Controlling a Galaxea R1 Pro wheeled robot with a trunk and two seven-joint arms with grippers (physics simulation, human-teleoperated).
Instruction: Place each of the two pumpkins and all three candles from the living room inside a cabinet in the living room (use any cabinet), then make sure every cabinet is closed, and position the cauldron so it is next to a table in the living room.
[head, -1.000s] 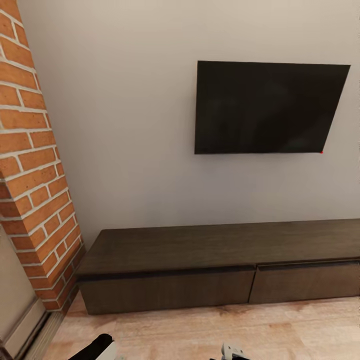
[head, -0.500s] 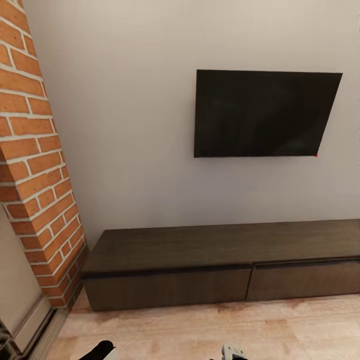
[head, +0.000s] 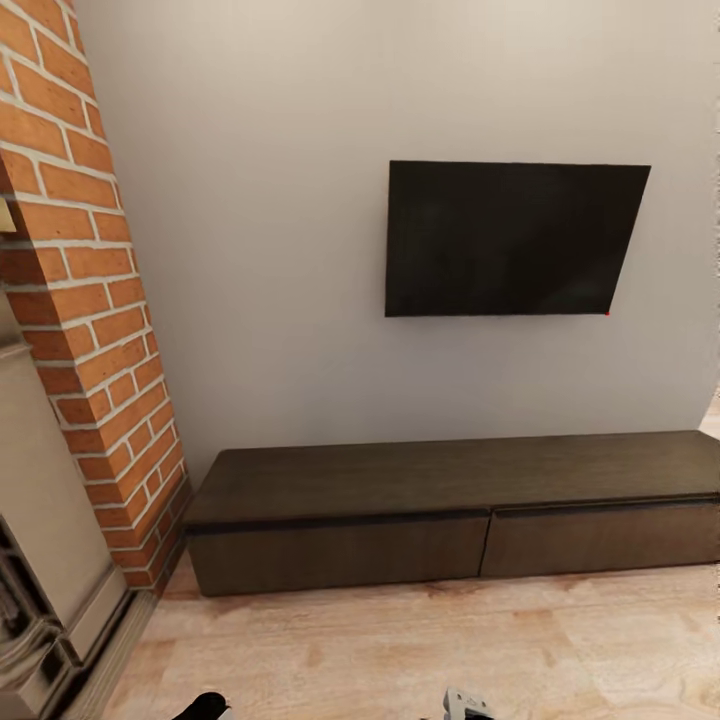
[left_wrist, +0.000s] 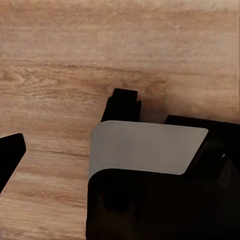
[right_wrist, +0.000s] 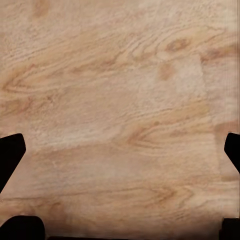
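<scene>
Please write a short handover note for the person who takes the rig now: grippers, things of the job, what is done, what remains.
Left gripper: over the wood floor, nothing seen in it; open or shut unclear.
Right gripper: open, empty, over the floor.
The cabinet stands ahead under the TV, both fronts shut, its top bare.
Pumpkins, candles and cauldron are not in sight; I cannot confirm any step done.
Left: find them, store them, close the fronts, place the cauldron.

The cabinet (head: 455, 520) is sitting on the floor (head: 420, 650) against the far wall, the television (head: 510, 240) hanging above it, the brick column (head: 90, 300) standing left.
</scene>
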